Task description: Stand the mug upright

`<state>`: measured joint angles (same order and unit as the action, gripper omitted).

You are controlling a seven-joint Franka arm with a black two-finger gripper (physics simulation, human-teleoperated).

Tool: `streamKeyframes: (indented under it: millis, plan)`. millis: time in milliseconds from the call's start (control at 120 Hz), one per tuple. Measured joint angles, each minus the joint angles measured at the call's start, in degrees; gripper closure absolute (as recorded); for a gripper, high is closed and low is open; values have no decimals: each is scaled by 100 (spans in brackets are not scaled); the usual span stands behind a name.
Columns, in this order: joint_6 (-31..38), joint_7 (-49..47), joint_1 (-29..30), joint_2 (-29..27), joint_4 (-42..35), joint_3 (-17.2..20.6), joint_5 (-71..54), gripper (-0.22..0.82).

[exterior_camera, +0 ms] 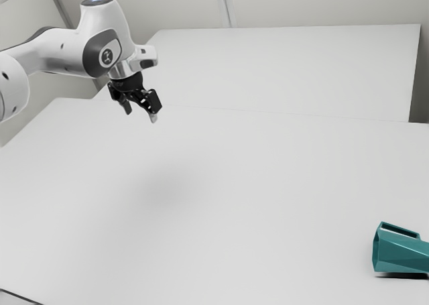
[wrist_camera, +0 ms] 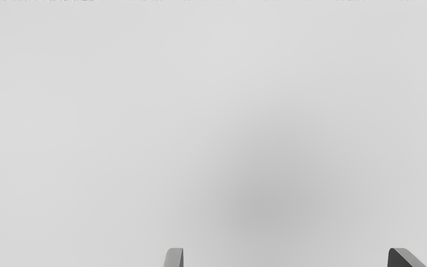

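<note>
My gripper (exterior_camera: 141, 115) hangs high over the table at the exterior view's upper left, pointing down. In the wrist view the gripper (wrist_camera: 285, 256) is open, its two fingertips wide apart with nothing between them. A teal faceted mug (exterior_camera: 401, 253) lies on its side at the exterior view's lower right, far from the gripper and partly cut off by the picture's edge. Its handle is on the upper side.
The white table (exterior_camera: 221, 204) spreads beneath the arm, with the arm's soft shadow on it. Behind it is another white surface (exterior_camera: 288, 70), with pale walls around.
</note>
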<state>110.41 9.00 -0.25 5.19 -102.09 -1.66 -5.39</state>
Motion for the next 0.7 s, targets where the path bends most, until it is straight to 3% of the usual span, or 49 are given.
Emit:
streamKeyframes:
  millis: [300, 433, 700]
  plan:
    - [287, -283, -821, -409, -637, -30, 555, 0]
    - [484, -644, -1688, -497, -1009, -387, 1123, 0]
    - [988, -1346, -2818, -549, -1596, -443, 2322, 0]
